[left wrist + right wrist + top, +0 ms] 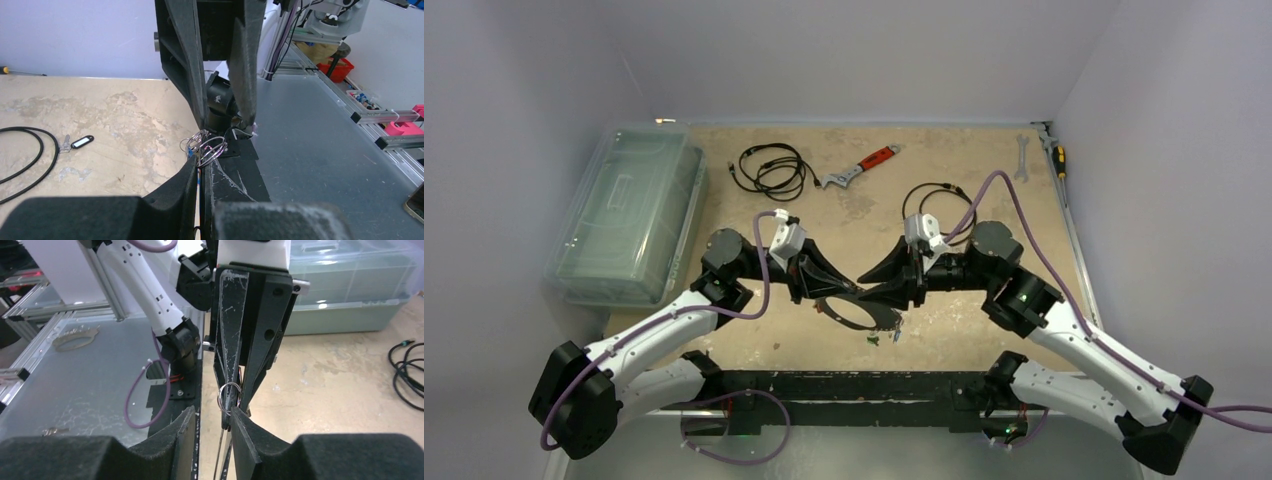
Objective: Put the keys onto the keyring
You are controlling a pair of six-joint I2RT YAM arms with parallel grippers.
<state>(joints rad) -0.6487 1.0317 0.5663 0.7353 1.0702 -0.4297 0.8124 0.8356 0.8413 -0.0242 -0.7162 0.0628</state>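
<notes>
Our left jaws are clamped shut on the keyring mid-surface: thin, stiff, slippery wire, we judge. Our right jaws stand part open beside it, seemingly empty. The light keys lie just nearer; we'd pinch their plastic heads

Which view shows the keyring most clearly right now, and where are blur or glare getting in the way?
Top external: evenly lit, but the keyring is small and partly covered. Left wrist: wire loops fairly sharp, own fingers blurred in front. Right wrist: same foreground blur, plus bright reflections on the plastic box.
</notes>
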